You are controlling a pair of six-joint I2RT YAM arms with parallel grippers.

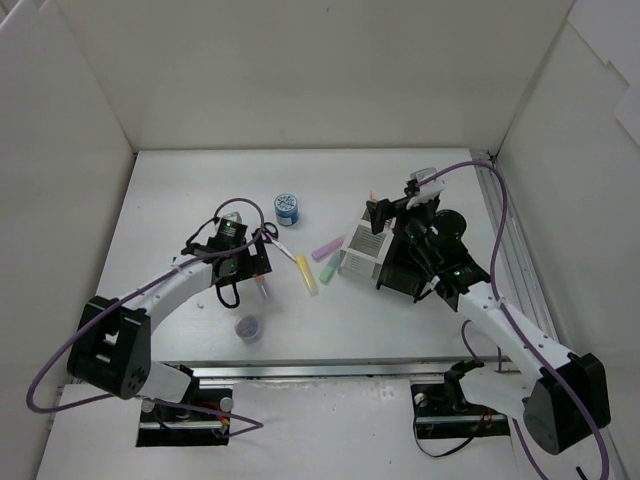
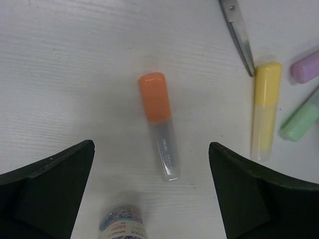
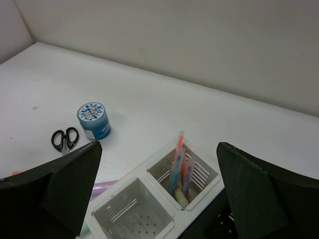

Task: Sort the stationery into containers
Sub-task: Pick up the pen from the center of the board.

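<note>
My left gripper (image 1: 250,265) (image 2: 151,147) is open and empty just above the table, its fingers either side of an orange-capped marker (image 2: 158,124) (image 1: 262,285). A yellow marker (image 2: 264,109) (image 1: 306,274), a purple marker (image 2: 306,67) (image 1: 327,248), a green marker (image 2: 299,124) and scissors (image 2: 239,35) (image 1: 268,232) lie to its right. The purple jar (image 2: 122,224) (image 1: 249,327) stands near it. My right gripper (image 1: 395,210) (image 3: 159,145) is open and empty above the white organizer (image 3: 144,199) (image 1: 365,252). One compartment holds several pens (image 3: 177,164); the other is empty.
The blue tin (image 3: 93,120) (image 1: 288,208) stands behind the scissors (image 3: 65,139). The black mesh holder (image 3: 224,226) sits against the organizer's right side. White walls close the table at the back and on both sides.
</note>
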